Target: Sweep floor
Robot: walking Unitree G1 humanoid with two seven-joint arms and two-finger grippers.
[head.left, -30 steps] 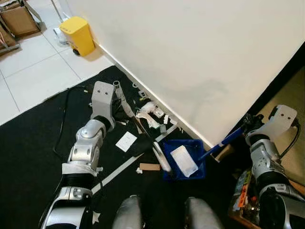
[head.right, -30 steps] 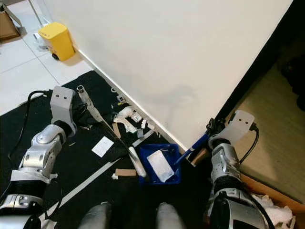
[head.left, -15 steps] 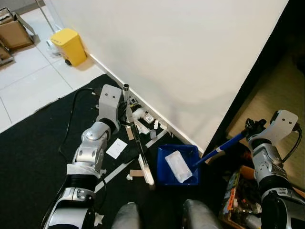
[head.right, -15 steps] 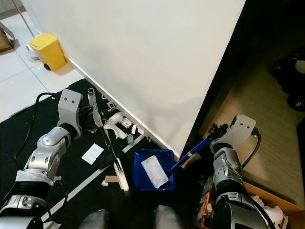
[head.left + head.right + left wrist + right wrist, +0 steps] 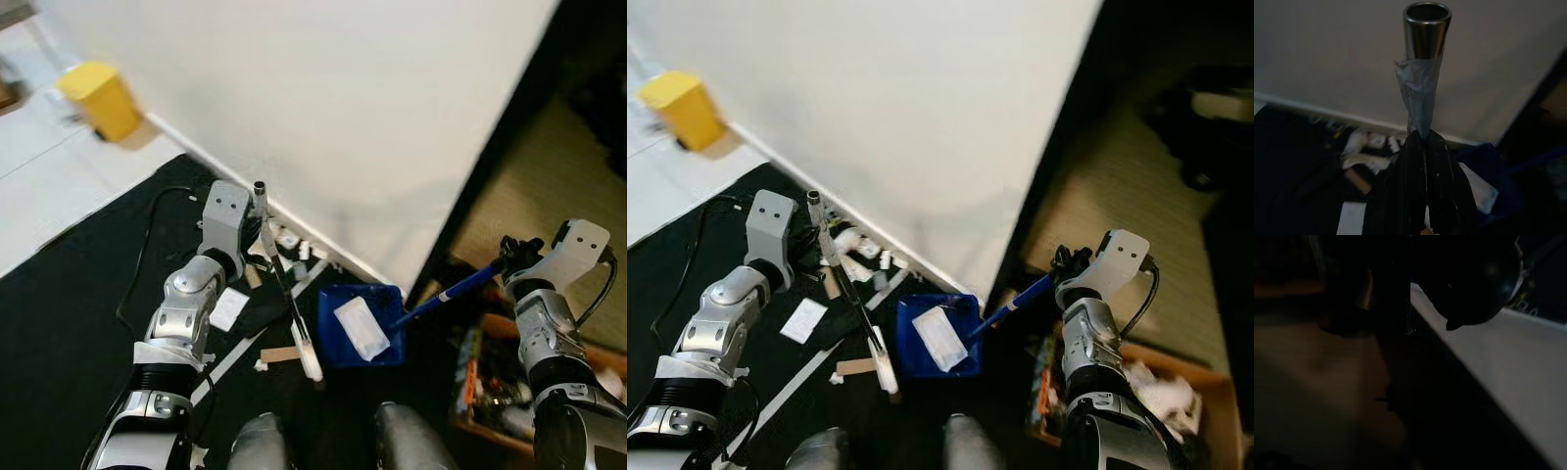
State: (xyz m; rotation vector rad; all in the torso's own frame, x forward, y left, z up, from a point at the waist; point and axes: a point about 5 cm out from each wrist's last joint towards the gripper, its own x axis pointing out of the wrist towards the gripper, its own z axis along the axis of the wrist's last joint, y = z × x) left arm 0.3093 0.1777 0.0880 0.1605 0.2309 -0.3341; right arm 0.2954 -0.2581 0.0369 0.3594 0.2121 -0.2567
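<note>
L end effector [image 5: 1422, 142] clamped on broom handle [image 5: 1420, 93], R end effector [image 5: 511, 257] gripping blue dustpan [image 5: 358, 328] handle, paper inside.

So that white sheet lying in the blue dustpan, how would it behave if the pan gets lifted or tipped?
The white sheet looks thin and flat, so probably light and floppy. It lies loose across the blue dustpan, not wedged, so a tilt could slide it out. The right gripper holds the pan by its long handle, so wobble seems likely.

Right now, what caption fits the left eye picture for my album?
Left gripper holds the taped metal broom handle beside the blue plastic dustpan, held by the right gripper.
</note>
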